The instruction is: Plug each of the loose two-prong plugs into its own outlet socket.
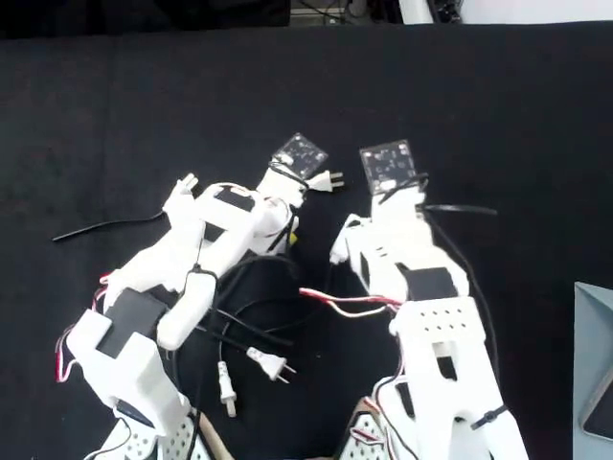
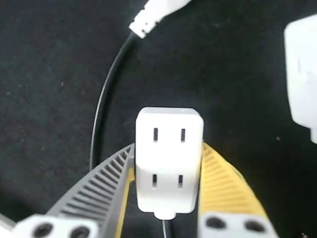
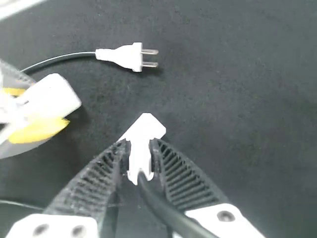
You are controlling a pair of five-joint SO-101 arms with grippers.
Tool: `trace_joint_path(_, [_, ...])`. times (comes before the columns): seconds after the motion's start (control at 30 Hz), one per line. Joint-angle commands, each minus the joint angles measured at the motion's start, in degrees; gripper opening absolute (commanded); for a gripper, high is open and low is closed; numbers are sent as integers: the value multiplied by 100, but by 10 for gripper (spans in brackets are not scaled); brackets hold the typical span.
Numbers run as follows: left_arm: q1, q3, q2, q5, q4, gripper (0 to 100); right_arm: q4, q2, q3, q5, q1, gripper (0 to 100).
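Nearest the arm bases in the high view, one loose plug [image 1: 268,363] and a second loose plug [image 1: 226,388] lie just beside each other on the black tabletop [image 1: 498,105], among black cables between the two arms. On the right arm's side, at the tabletop's edge, what looks like a grey-blue tray [image 1: 594,326] carries a dark flat item that I cannot identify.

Farther out, the left claw [image 2: 168,148] is drawn in narrow on a white outlet block [image 2: 169,168]. Its grey finger [image 2: 106,186] presses one side of the block and its yellow finger [image 2: 223,183] the other. The face of the block, with two pairs of slots, is turned up toward the wrist camera.

Beside it, the right claw [image 3: 138,144] is pinched tight on the cable end of a second white outlet block [image 3: 144,130]. This block's thick black cable [image 3: 158,203] runs back between the fingers, and its slots cannot be made out. The two outlet blocks are near each other but apart.

Beyond both claws, a third plug [image 3: 126,54] lies flat on the tabletop. Both of its prongs show and a thin black cord trails from it. It touches neither claw.
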Motion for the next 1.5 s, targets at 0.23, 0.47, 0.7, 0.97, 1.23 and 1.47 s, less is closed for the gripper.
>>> trace_joint_path(0.23, [-119, 180, -730, -1582, 1160, 28, -105, -31, -57, -62, 176, 12])
trace_joint_path(0.47, [-198, 1130, -1714, -2435, 1134, 30, -105, -31, -48, -62, 176, 12])
trace_joint_path(0.7, [-374, 1147, -1855, -1978, 1134, 188, -105, -31, -48, -62, 176, 12])
trace_joint_path(0.97, [-418, 980, -1890, -791, 1152, 277, -79, -31, -48, -62, 176, 12])
trace_joint_path(1.23, [-769, 998, -2233, -484, 1240, 311, -9, -40, -84, -62, 176, 12])
trace_joint_path(1.47, [-1429, 1086, -4466, -448, 2629, 302, 1046, -400, -796, -448, -308, 12])
